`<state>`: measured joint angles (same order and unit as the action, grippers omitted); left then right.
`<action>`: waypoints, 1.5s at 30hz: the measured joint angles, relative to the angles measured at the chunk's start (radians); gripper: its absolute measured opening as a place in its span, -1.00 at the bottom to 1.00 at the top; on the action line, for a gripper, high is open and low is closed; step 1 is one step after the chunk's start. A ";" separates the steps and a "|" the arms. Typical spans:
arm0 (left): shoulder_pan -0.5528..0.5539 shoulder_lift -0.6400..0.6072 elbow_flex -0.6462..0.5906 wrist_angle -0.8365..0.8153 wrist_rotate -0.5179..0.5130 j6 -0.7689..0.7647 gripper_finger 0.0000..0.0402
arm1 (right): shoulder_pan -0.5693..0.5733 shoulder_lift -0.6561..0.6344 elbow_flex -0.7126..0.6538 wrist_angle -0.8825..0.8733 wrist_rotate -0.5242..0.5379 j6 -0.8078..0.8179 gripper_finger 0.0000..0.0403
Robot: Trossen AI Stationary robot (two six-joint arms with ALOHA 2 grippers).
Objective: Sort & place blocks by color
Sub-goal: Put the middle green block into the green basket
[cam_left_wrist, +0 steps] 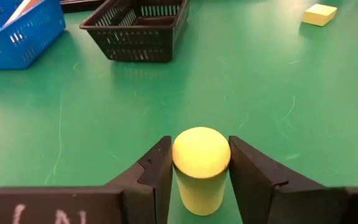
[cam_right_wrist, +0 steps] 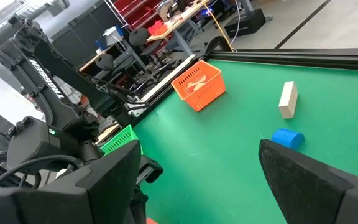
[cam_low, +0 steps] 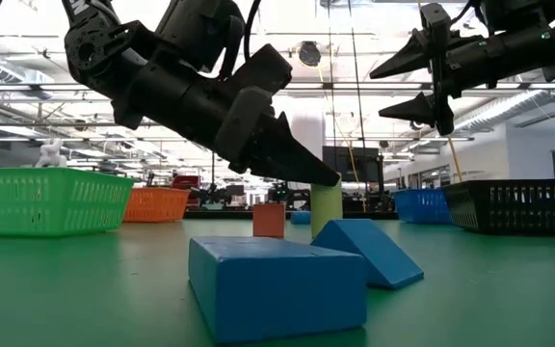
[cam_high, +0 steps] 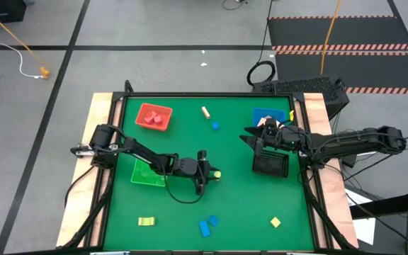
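A yellow cylinder block (cam_left_wrist: pixel 199 163) stands upright on its flat end on the green table (cam_high: pixel 239 198), near the middle (cam_high: pixel 217 173). My left gripper (cam_left_wrist: pixel 201 155) reaches in from the table's left (cam_high: pixel 205 172) and is shut on it. My right gripper (cam_high: pixel 250 135) hangs open above the table by the black mesh basket (cam_high: pixel 270 163), holding nothing (cam_right_wrist: pixel 197 180). Loose blocks lie about: a tan bar (cam_high: pixel 205 112), a blue round bit (cam_high: pixel 216 126), a yellow piece (cam_high: pixel 146 222), two blue pieces (cam_high: pixel 206 226) and a yellow cube (cam_high: pixel 275 222). My left gripper pinches the yellow cylinder's upper part (cam_left_wrist: pixel 201 149) between its two fingers (cam_left_wrist: pixel 159 169), one on each side of the round wall. The fingers come slanting down from the table's left. The cylinder stays upright, with its base on the table (cam_low: pixel 326 229).
A red basket (cam_high: pixel 153 117) with red pieces sits far left, a green basket (cam_high: pixel 147 173) under my left arm, and a blue basket (cam_high: pixel 271 115) far right behind the black one. A blue cuboid (cam_low: pixel 277 284) and a blue wedge (cam_low: pixel 369 253) lie near the front edge.
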<state>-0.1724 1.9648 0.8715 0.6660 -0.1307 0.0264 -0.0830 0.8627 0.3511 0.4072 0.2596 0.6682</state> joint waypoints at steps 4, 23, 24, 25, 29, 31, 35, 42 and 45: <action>-0.014 -0.008 0.000 0.066 -0.002 -0.022 -0.37 | 0.000 0.000 0.000 0.000 0.000 0.000 0.59; -0.140 -0.551 0.001 -0.670 -0.191 -0.222 -0.37 | 0.000 0.000 0.000 0.009 0.000 0.000 0.59; -0.148 -0.590 0.001 -0.766 -0.194 -0.272 -0.37 | 0.000 0.000 0.000 0.019 0.000 0.000 0.59; -0.156 -0.627 0.001 -0.862 -0.195 -0.326 -0.37 | 0.000 0.000 0.000 0.029 0.000 0.000 0.59; -0.184 -0.734 0.001 -1.216 -0.237 -0.543 -0.37 | 0.000 0.000 0.000 0.071 0.000 0.000 0.59; -0.195 -0.757 0.001 -1.369 -0.260 -0.654 -0.37 | 0.000 -0.001 0.000 0.097 0.000 0.001 0.59; -0.218 -0.762 -0.004 -1.616 -0.264 -0.864 -0.37 | 0.000 -0.001 0.000 0.124 -0.002 0.001 0.59; -0.252 -0.761 -0.083 -1.659 -0.219 -0.989 -0.37 | 0.028 0.000 0.000 0.127 -0.132 0.064 0.59; -0.255 -0.761 -0.117 -1.657 -0.214 -1.037 -0.36 | 0.092 0.000 0.000 0.129 -0.124 0.029 0.59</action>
<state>-0.4277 1.2037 0.7549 -0.9914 -0.3449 -1.0107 0.0094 0.8623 0.3515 0.5360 0.1353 0.6974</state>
